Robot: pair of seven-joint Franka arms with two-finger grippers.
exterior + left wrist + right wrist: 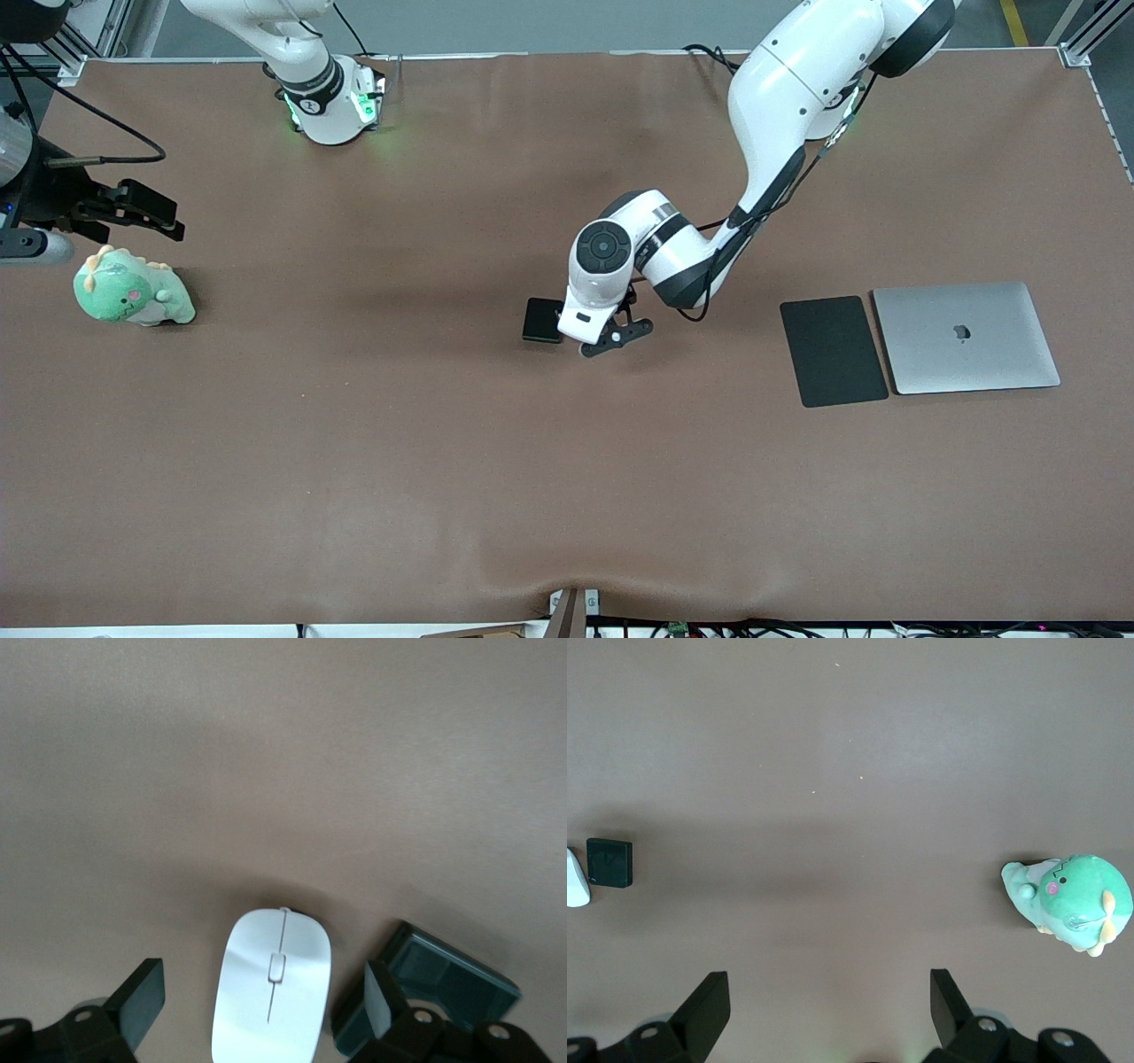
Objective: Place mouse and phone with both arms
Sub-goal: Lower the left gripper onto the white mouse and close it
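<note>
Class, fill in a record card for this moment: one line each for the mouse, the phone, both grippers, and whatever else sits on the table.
mouse: white, flat on the table, between the open jaws of the left gripper
phone: black, lying beside the mouse
left gripper: low over the mouse, not closed
right gripper: open, waiting above the table near the plush dinosaur
plush dinosaur: green, at the right arm's end
mouse pad: black, beside the laptop
laptop: silver, closed

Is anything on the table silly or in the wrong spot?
Only the green dinosaur plush toy: a toy alone at the right arm's end, off to one side of the open right gripper. Mouse, phone, mouse pad and laptop lie flat.
</note>
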